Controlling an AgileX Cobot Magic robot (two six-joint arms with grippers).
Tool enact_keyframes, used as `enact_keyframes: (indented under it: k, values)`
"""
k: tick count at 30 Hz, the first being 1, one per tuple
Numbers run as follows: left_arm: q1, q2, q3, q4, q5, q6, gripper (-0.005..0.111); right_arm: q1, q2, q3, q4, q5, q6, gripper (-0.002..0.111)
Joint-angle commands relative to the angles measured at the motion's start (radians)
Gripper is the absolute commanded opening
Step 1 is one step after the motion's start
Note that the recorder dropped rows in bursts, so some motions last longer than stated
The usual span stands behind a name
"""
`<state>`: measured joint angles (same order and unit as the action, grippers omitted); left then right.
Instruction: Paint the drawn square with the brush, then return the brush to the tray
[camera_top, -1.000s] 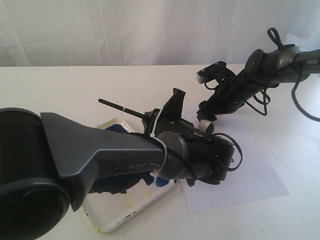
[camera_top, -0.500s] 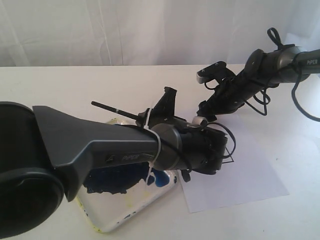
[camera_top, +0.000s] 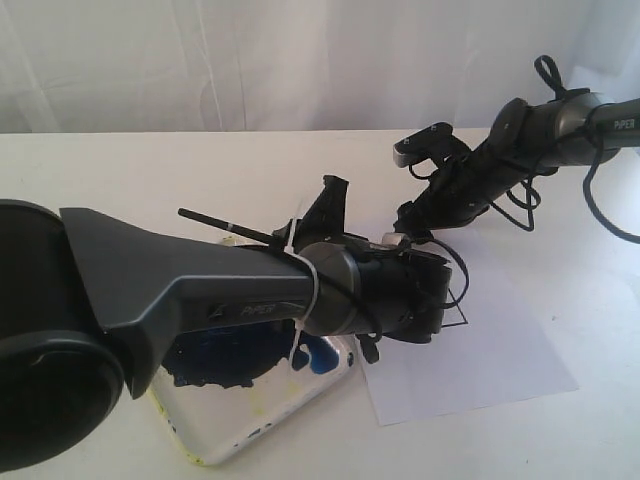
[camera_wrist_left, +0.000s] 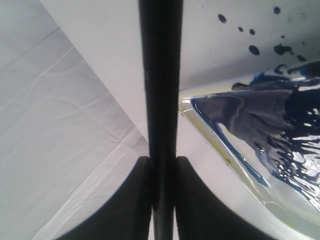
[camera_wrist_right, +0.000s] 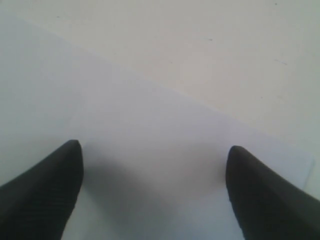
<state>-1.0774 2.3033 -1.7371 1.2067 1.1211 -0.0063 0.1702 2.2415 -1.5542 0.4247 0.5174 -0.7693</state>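
Observation:
My left gripper (camera_wrist_left: 162, 162) is shut on the brush (camera_wrist_left: 160, 75), a thin black stick running straight out between its fingers. In the exterior view the brush's handle (camera_top: 230, 227) points left and away above the tray (camera_top: 250, 440). Its bristle end is hidden behind my left wrist. The tray's yellowish rim (camera_wrist_left: 220, 150) and wet blue-black paint show beside the brush. Only one corner of the drawn square (camera_top: 464, 300) peeks out past the wrist, on the white paper (camera_top: 500, 360). My right gripper (camera_wrist_right: 152, 150) is open and hangs low over the paper with nothing between its fingers.
A white curtain backs the white table. Small dark paint spots (camera_wrist_left: 254, 49) dot the table near the tray. The right arm (camera_top: 520, 140) reaches in from the upper right, with loose cables hanging from it. The left arm's bulk covers much of the tray.
My left arm has shifted left with the brush, and the handle's end has swung left and slightly lower. A corner of the drawn square has come into sight. The right arm stayed still.

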Motion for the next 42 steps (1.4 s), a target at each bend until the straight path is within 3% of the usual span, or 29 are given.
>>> enact_keyframes:
  k: [1, 11, 30, 35, 42]
  values:
    - [0.007, -0.012, 0.005, -0.016, 0.100, 0.006, 0.000, -0.002, 0.021, 0.008, -0.037, 0.018, -0.003, 0.073]
    - [0.007, -0.081, 0.104, 0.002, 0.100, -0.015, 0.000, -0.002, 0.021, 0.008, -0.037, 0.014, -0.003, 0.073]
    - [0.030, -0.079, 0.157, -0.021, 0.100, -0.042, 0.000, -0.002, 0.021, 0.008, -0.035, 0.022, -0.003, 0.073]
    - [0.030, -0.081, 0.170, 0.085, 0.100, -0.148, 0.000, -0.002, 0.021, 0.008, -0.035, 0.022, -0.003, 0.073]
    - [0.030, -0.081, 0.170, 0.087, 0.100, -0.148, 0.000, -0.002, 0.021, 0.008, -0.035, 0.022, -0.003, 0.073]
